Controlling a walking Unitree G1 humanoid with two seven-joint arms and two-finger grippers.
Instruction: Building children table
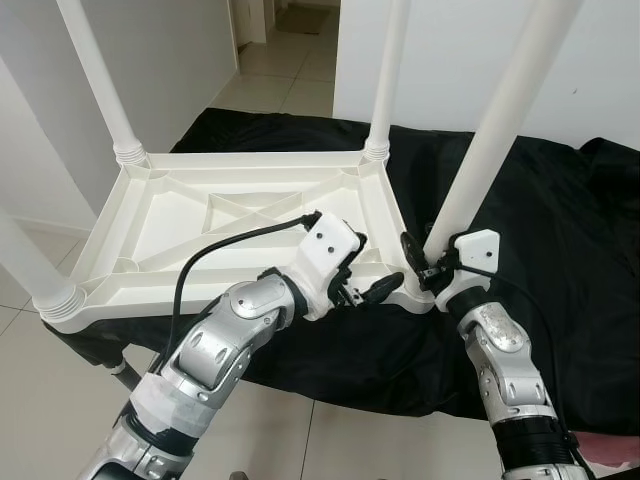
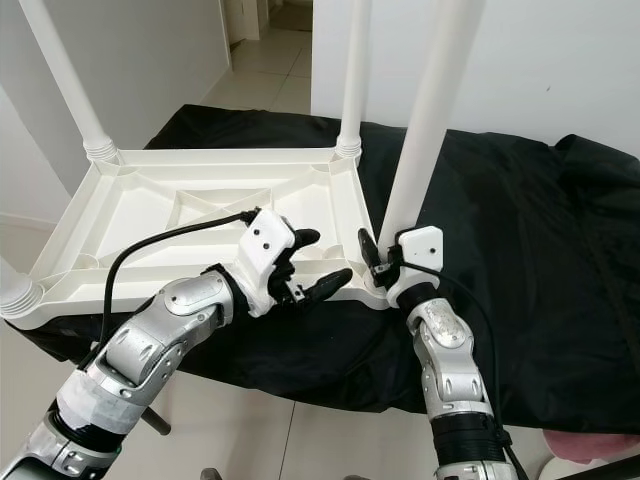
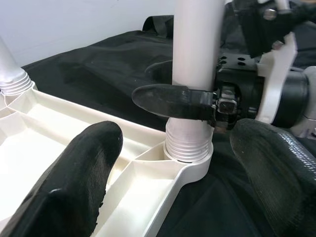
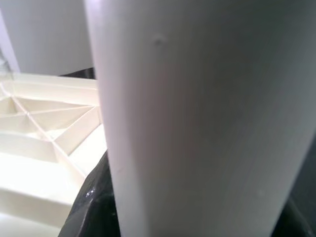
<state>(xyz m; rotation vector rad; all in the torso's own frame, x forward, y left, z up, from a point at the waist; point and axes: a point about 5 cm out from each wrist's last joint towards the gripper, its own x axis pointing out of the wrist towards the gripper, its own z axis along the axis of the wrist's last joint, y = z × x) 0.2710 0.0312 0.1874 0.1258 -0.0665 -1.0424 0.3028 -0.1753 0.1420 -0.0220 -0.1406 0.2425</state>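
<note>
A white plastic children's table (image 1: 230, 215) lies upside down on a black cloth (image 1: 560, 230). Its legs stand upright. My right gripper (image 1: 428, 258) is shut on the near-right leg (image 1: 490, 140), just above its ribbed socket (image 3: 190, 158); one black finger (image 3: 168, 101) wraps across the leg. In the right wrist view the leg (image 4: 197, 118) sits very close to the camera. My left gripper (image 2: 314, 262) is open, hovering at the table's near rim just left of that socket. It holds nothing, and its fingertips (image 3: 79, 182) straddle the corner.
Three more legs stand at the far left (image 1: 100, 80), far right (image 1: 388, 75) and near left (image 1: 30, 270) corners. The cloth-covered surface extends to the right. Tiled floor (image 1: 280, 70) and a doorway lie beyond; white walls stand on both sides.
</note>
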